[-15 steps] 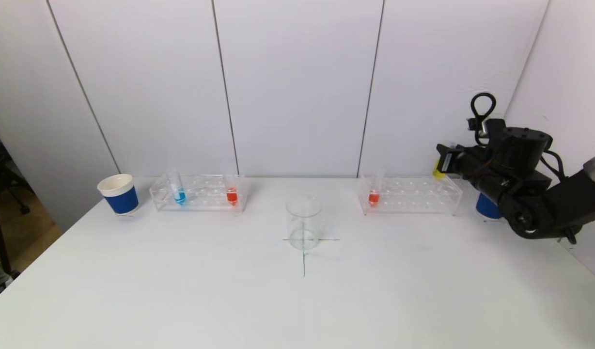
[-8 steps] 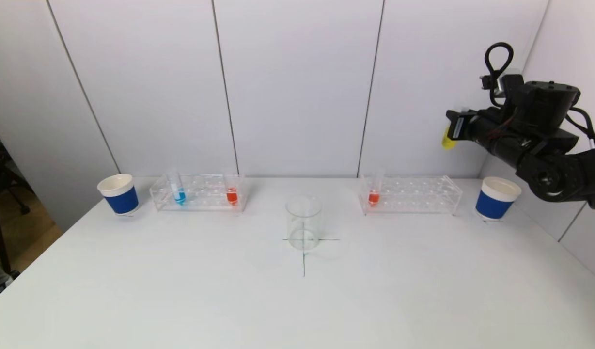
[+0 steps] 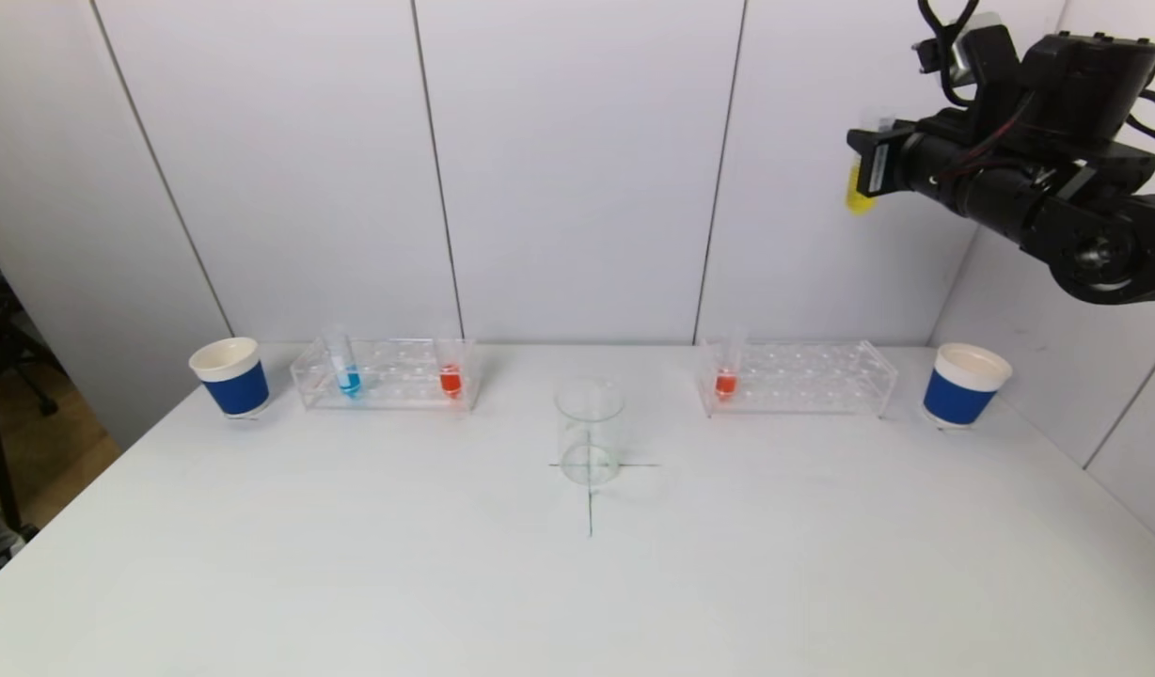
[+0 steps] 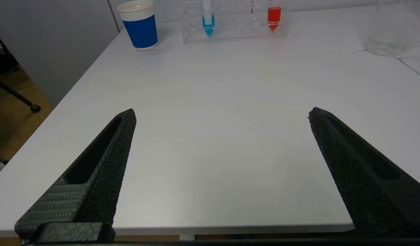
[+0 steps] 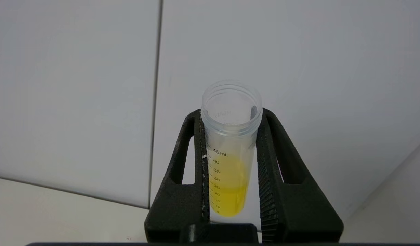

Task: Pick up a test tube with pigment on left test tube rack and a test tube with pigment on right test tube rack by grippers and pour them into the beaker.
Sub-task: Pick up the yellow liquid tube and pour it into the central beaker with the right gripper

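At the head view's upper right, the right gripper (image 3: 867,160) fingers clamped the yellow test tube (image 3: 856,193) upright, likely against spilling, while the left gripper (image 4: 222,114) fingers gaped empty over the counter (image 4: 217,136).

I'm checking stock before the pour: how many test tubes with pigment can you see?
4. A blue tube and a red tube stand in the left rack, an orange-red tube in the right rack, and a yellow tube in the raised right gripper.

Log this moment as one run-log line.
right gripper: shut on yellow test tube, raised above right rack | left gripper: open, low over table | beaker: empty
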Robot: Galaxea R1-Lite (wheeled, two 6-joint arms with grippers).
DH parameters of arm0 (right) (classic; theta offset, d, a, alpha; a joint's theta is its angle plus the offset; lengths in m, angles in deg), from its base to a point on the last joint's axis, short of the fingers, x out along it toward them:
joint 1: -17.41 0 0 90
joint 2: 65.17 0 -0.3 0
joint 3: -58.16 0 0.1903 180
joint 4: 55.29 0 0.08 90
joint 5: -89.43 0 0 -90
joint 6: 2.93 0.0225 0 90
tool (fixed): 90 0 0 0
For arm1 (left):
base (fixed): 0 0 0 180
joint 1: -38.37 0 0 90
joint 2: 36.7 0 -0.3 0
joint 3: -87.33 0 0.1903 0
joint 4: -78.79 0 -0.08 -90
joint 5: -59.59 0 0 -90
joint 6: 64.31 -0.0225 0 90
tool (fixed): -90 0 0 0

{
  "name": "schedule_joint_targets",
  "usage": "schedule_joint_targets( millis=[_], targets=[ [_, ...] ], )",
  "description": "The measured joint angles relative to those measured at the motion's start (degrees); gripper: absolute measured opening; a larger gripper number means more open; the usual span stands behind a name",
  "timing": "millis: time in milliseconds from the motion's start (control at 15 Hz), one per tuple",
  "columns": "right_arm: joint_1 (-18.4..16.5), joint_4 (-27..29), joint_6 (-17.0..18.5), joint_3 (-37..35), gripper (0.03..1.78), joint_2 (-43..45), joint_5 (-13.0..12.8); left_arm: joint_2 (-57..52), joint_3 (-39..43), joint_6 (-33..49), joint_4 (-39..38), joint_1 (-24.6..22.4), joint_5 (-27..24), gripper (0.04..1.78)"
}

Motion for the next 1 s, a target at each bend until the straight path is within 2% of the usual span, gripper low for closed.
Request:
schedule_joint_targets(
  millis=[267,467,533,667,867,1000],
  targets=[
    [3.58,1.02,-6.75,2.99,0.46,0.34,0.22,0.0,0.0,-0.02,0.0,0.0,0.02,1.76],
    [6.28,3.47,-8.5,6.05,0.46,0.06,0.3,0.0,0.0,0.0,0.0,0.0,0.02,1.76],
    [6.91,4.66,-8.83,7.18,0.46,-0.07,0.89,0.0,0.0,0.02,0.0,0.0,0.02,1.76],
    [7.88,5.05,-9.74,8.74,0.46,-0.5,3.79,0.0,0.0,0.0,0.0,0.0,0.02,1.76],
    [10.34,4.35,-10.14,9.08,0.46,-1.62,5.4,0.0,0.0,0.0,0.0,0.0,0.0,1.76],
    [11.65,4.27,-10.26,9.11,0.46,-2.39,8.29,0.0,0.0,0.0,0.0,0.0,0.02,1.76]
  ],
)
